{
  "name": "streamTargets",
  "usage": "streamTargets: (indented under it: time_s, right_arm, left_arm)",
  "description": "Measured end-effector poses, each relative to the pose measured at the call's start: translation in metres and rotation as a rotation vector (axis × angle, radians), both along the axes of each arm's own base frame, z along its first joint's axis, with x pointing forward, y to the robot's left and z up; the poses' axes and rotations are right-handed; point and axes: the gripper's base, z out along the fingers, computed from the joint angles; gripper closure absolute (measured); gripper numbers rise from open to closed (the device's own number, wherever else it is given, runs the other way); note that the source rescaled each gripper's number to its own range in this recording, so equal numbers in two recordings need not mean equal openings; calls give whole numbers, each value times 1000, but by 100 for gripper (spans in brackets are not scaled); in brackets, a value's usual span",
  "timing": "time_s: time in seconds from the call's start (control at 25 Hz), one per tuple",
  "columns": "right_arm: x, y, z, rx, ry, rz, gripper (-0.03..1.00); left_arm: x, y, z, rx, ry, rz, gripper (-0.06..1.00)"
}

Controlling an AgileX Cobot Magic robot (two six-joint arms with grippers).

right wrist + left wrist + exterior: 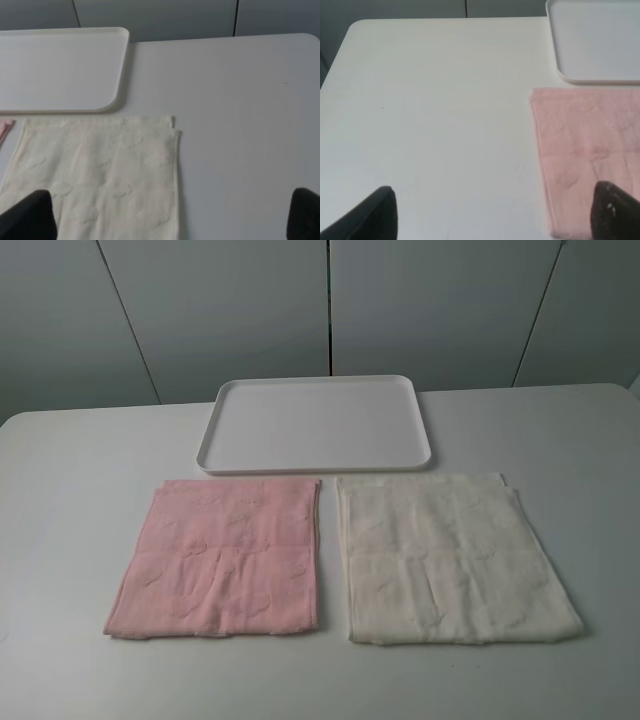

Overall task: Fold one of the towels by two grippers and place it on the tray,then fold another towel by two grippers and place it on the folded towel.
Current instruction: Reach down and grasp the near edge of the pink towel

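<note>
Two towels lie flat and unfolded on a white surface (70,540) in front of the white tray (312,468), seen from the high camera. The pale pink towel (215,555) lies before the tray's left half and the slightly larger cream-white towel (455,558) before its right half. Both sit just off the tray's near long rim, side by side with a narrow strip of surface between them. The tray stands at the far side of the surface, its long rim running parallel to the towels' far edges. Only the wrist cameras show the robot. The left pincer (495,210) is spread wide, with one dark finger over bare surface out beyond the tray's left end. Its other finger sits in front of the pink towel's outer strip, and nothing is between them. That view also shows a slim gap between the pink towel's far edge and the tray's rounded corner, which is harder to judge from above. The right pincer (167,215) is likewise spread wide and pinches nothing. One finger shows before the cream-white towel and the other before bare surface, off the side of the tray's right end. The right wrist view shows the cream-white towel's corner nearest the tray stepped into two slightly offset edges. It also catches a sliver of pink at the frame's edge. How high either pincer hangs above the surface cannot be told.
</note>
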Motion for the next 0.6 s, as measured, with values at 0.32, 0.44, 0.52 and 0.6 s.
streamTargets:
  time_s: [0.32,0.44,0.52,0.6]
  right_arm:
    - [0,0,0,0,0,0,-3]
    - [0,0,0,0,0,0,-3]
    - [0,0,0,0,0,0,-3]
    - [0,0,0,0,0,0,-3]
  left_arm:
    - [0,0,0,0,0,0,-6]
    - [0,0,0,0,0,0,-6]
    - [0,0,0,0,0,0,-6]
    - [0,0,0,0,0,0,-6]
